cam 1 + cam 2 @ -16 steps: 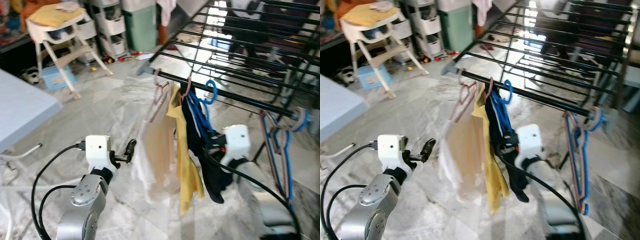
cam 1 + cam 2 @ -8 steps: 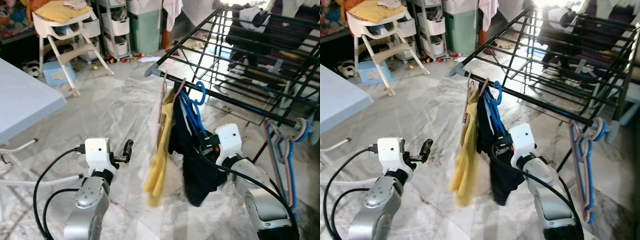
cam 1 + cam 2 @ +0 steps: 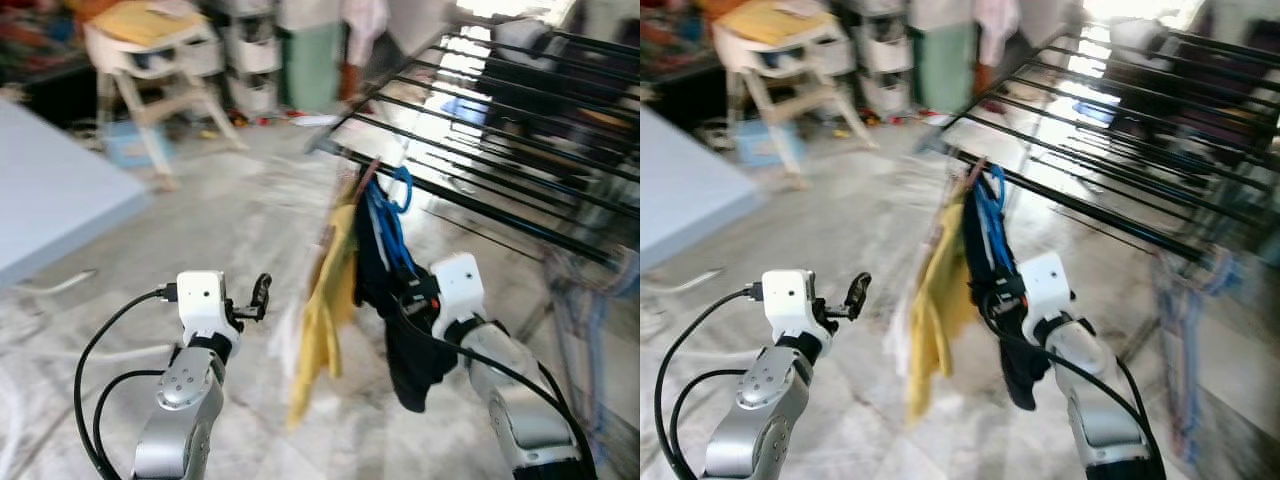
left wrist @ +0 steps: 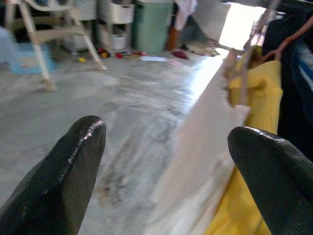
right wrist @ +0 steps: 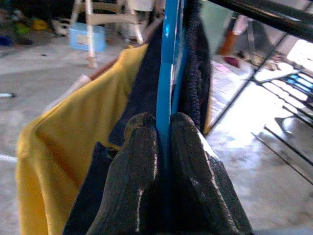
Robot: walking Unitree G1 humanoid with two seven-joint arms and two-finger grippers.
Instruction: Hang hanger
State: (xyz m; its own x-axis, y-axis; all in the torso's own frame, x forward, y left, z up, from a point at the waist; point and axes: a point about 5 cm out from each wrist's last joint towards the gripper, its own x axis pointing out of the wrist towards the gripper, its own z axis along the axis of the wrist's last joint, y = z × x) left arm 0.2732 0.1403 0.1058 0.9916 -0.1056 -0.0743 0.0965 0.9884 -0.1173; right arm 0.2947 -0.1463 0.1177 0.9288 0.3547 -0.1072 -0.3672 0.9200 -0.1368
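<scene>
A white high chair (image 3: 150, 62) stands on the marble floor (image 3: 230, 210) beside a green bin (image 3: 315, 60); a grey table (image 3: 50, 205) sits nearby.

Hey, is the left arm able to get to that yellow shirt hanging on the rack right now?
Probably yes. The left gripper is open, pointing toward the yellow shirt, with bare floor between them. A pale garment hangs in front, so it may meet that first.
</scene>
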